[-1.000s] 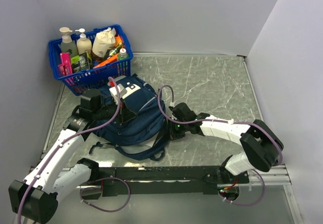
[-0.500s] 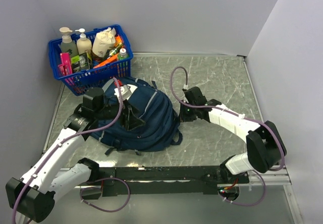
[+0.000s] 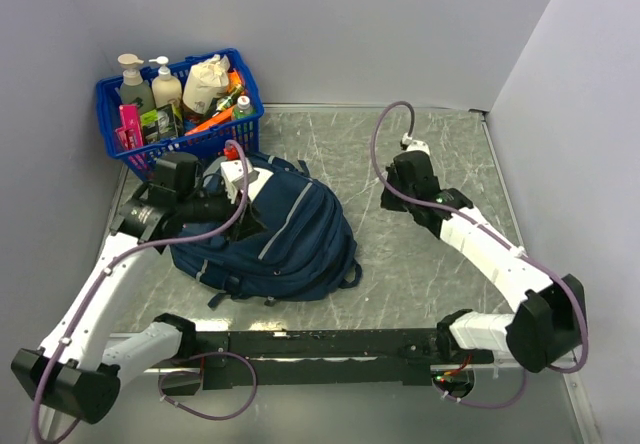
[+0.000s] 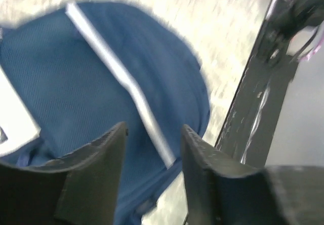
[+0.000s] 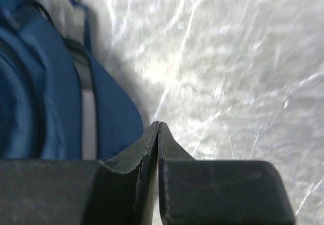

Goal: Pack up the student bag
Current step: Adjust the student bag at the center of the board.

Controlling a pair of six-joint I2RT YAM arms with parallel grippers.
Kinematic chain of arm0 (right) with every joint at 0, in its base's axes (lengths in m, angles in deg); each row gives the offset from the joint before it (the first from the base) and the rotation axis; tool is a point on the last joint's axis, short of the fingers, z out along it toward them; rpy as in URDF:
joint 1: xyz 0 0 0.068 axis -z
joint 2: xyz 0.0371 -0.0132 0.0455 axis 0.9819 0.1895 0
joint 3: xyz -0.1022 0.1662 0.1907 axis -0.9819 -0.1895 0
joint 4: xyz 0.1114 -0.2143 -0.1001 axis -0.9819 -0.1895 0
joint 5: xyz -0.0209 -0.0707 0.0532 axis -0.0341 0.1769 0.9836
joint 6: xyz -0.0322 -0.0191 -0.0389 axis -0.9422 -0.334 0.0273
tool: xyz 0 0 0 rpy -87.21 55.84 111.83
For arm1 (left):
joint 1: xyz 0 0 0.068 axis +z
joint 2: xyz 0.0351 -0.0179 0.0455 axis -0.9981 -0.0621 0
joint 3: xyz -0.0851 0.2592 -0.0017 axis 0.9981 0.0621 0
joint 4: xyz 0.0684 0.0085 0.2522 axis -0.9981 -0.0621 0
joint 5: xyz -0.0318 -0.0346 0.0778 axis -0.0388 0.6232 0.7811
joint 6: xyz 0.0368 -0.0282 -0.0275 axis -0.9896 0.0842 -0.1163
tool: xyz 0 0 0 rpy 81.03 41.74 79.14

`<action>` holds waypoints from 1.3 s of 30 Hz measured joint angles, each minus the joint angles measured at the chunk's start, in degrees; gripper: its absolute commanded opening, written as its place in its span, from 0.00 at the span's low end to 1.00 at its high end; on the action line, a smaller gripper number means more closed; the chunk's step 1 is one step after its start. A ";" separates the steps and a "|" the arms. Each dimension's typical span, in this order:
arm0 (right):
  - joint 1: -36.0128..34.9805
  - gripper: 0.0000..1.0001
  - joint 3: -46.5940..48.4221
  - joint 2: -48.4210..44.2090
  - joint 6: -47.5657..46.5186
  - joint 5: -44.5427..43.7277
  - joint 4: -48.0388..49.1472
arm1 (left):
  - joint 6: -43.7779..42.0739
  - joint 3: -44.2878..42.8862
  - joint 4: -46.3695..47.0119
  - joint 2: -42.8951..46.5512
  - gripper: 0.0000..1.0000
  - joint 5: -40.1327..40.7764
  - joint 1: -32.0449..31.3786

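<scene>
The student bag [image 3: 290, 239] is a navy backpack with a grey stripe. It lies flat on the table left of centre. My left gripper [image 3: 250, 220] hovers over its upper left part, open and empty. In the left wrist view the left gripper [image 4: 152, 139] has its jaws apart above the blue fabric [image 4: 76, 83], the grey stripe [image 4: 124, 80] and a white patch [image 4: 15, 118]. My right gripper [image 3: 390, 202] is shut and empty, above bare table just right of the bag. In the right wrist view the right gripper [image 5: 158, 127] has the bag's edge [image 5: 50, 108] to its left.
A blue plastic basket [image 3: 240, 124] stands at the back left, right behind the bag, holding pump bottles [image 3: 135, 82], a white pouch and several other items. White walls close in the table on the left, back and right. A dark rail [image 3: 330, 342] runs along the near edge.
The right gripper has left the bag's near right edge and drawn back to the right and away. The bag has shifted a little and lies flat. The left arm has risen a little.
</scene>
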 measured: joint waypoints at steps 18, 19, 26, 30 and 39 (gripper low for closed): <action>-35.69 0.37 -5.68 -14.88 5.60 -10.27 -9.75 | -37.62 4.63 -22.05 -2.40 0.98 -0.96 10.99; -35.71 0.37 -6.19 -15.10 5.90 -10.34 -9.84 | -38.82 4.66 -22.01 -2.25 0.97 -1.11 10.86; -35.87 0.36 -6.99 -15.37 6.12 -10.27 -9.77 | -38.42 8.57 -12.26 -1.73 0.41 1.11 3.96; -35.89 0.36 -8.31 -15.34 6.32 -9.68 -8.13 | -32.02 11.02 -5.99 -3.28 0.38 4.13 -2.58; -35.98 0.48 -11.04 -16.15 8.17 -11.80 -8.44 | -19.96 0.85 0.92 -17.66 0.19 8.04 -9.94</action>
